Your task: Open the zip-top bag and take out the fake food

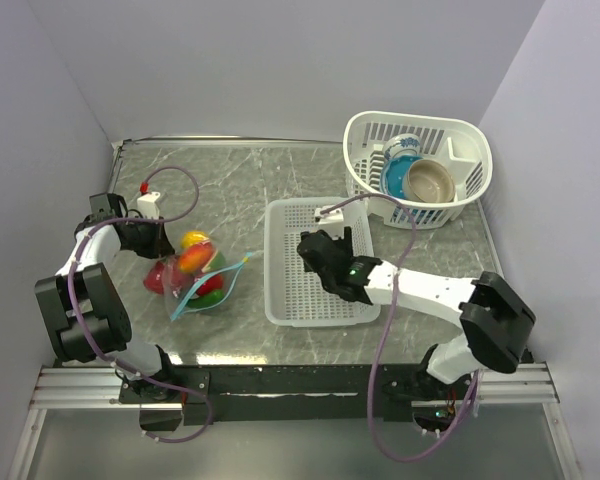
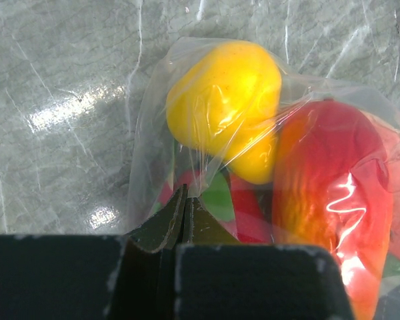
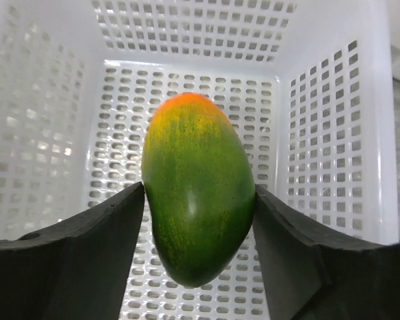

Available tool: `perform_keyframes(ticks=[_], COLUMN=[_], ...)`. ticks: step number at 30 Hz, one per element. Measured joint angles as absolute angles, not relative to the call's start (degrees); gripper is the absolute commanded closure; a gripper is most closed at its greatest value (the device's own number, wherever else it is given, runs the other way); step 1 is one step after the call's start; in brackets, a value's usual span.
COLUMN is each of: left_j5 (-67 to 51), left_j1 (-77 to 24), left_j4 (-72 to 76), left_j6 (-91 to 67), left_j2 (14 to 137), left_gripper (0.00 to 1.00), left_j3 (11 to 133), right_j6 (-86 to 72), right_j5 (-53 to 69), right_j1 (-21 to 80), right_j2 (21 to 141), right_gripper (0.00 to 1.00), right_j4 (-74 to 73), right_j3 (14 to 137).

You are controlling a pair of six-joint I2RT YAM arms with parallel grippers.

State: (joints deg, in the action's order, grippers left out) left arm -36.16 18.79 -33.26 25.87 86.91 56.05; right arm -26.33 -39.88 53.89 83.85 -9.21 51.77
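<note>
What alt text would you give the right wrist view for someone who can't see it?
The right tool grips a green toy mango with an orange tip between its two black fingers. Behind it are the floor and walls of a white slotted basket.

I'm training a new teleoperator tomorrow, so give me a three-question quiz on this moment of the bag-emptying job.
1. True or false: the right claw grips a green mango over the flat white basket.
2. Multiple choice: what is the left claw pinching? A) the zip-top bag B) a spoon C) nothing
3. Fill in: the oval basket at the far right holds three ____.
Key: 1 true; 2 A; 3 bowls.
</note>
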Motion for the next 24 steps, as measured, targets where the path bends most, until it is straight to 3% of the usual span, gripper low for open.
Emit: perform_keyframes(ticks=[5, 9, 12, 16, 19, 24], left_j5=[-36.2, -36.4, -36.8, -37.0, -37.0, -37.1], left_j1=[18.5, 18.5, 18.5, 18.5, 18.5, 18.4], left_j4=[-34.0, -34.9, -35.1, -35.1, -34.9, -34.3], left_j6=[26.3, 26.3, 26.3, 26.3, 26.3, 26.2], left_j2=[86.4, 86.0, 86.0, 86.0, 86.0, 86.0], left_gripper=[0.99, 0.99, 0.99, 0.99, 0.99, 0.99], left_j3=[56.1, 56.1, 56.1, 56.1, 55.9, 55.6], right_j6=[-25.6, -24.3, -20.1, -13.8, -11.1, -10.6], right_j5=[-40.2, -41.6, -41.6, -33.7, -25.9, -18.4], right_j1=[54.1, 55.0, 58.2, 66.0, 69.6, 69.9], right_j2=[84.1, 84.1, 83.3, 81.1, 81.1, 86.1], right_gripper=[0.12, 0.12, 0.2, 0.54, 0.7, 0.68], right_j4=[-10.4, -10.5, -8.2, -2.7, 1.9, 6.8], right_j3=[56.0, 60.4, 60.9, 59.5, 58.9, 58.8])
